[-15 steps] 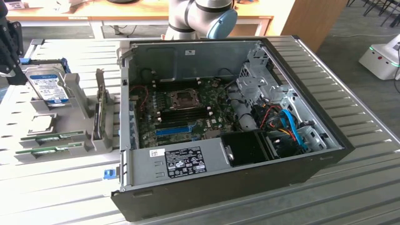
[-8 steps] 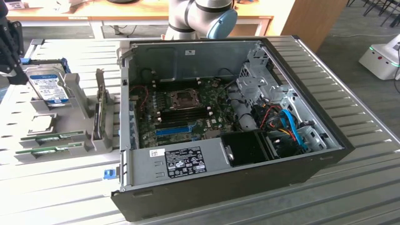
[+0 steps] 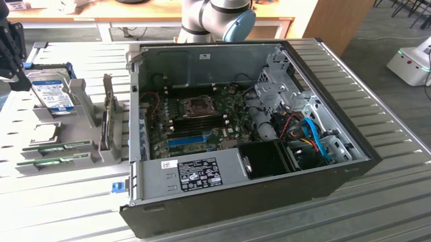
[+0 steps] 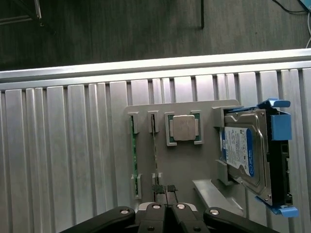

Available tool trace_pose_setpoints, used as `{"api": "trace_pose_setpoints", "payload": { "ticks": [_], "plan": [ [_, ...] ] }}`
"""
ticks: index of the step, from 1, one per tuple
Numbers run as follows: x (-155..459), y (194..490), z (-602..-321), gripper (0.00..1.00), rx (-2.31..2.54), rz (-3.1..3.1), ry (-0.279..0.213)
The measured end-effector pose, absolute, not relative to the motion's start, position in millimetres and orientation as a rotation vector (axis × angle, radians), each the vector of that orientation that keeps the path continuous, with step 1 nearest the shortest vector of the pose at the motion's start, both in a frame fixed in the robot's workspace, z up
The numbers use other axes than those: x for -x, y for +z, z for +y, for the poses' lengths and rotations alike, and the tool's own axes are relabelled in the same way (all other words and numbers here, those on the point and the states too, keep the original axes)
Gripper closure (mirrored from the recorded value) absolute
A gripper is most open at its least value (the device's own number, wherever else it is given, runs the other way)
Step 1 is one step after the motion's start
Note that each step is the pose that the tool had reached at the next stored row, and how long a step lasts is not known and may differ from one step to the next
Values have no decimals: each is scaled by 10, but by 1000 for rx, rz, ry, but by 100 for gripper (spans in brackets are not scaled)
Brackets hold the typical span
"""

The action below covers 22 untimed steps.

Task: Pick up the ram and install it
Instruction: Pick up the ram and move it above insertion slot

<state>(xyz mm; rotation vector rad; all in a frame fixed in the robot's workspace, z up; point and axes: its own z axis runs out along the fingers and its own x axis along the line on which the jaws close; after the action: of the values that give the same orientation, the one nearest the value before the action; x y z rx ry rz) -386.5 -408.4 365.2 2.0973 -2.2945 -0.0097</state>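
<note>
Step in hand: approach for pick-up; nothing is grasped yet. At the exterior view's left, the gripper (image 4: 164,191) hangs above the grey holder (image 4: 194,167) on the slatted surface (image 3: 377,166), fingers pressed together and pinching nothing. The ram (image 3: 57,147) stands on edge in a holder slot, between a second stick (image 3: 50,161) and the processor chip (image 3: 44,132). Toward the exterior view's right lies the open computer case (image 3: 350,169); its memory slots (image 3: 195,121) appear unfilled. Judged requirement: a grasp calls for spread fingers, aligned astride the ram's thin upper edge.
</note>
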Motion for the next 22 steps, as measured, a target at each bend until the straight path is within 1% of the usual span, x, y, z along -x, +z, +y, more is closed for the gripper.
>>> {"api": "trace_pose_setpoints", "payload": {
  "ticks": [22],
  "plan": [
    [3865, 3651, -4084, 89, -2192, -2205, -7]
  ]
}}
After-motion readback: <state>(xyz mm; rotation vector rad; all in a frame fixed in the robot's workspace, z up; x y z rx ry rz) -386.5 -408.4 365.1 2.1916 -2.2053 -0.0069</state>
